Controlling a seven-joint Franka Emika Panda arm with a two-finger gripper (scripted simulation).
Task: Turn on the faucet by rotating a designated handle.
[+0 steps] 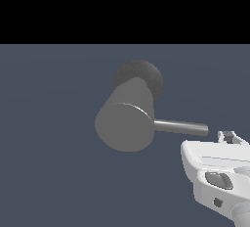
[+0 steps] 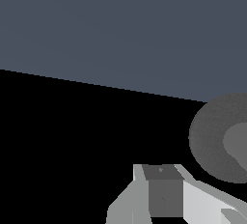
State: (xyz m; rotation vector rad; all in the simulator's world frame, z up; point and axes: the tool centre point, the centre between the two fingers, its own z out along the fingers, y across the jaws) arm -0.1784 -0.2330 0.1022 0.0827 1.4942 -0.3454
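Note:
In the exterior view the faucet [image 1: 126, 123] is a thick matte grey cylinder. Its flat round end faces the camera and its dark speckled base [image 1: 146, 74] lies behind. The handle [image 1: 180, 126], a thin shiny rod, sticks out toward the exterior view's right. My white gripper [image 1: 229, 136] is low at the right, just below and beyond the rod's free tip, not touching it. Its fingers look pressed together and hold nothing. In the wrist view the gripper [image 2: 161, 170] shows no gap between its fingers. The faucet's speckled base [image 2: 210, 141] is at the edge. The handle is out of that view.
A plain blue-grey floor [image 1: 49, 147] spreads around the faucet. Black background fills the top of the exterior view and much of the wrist view.

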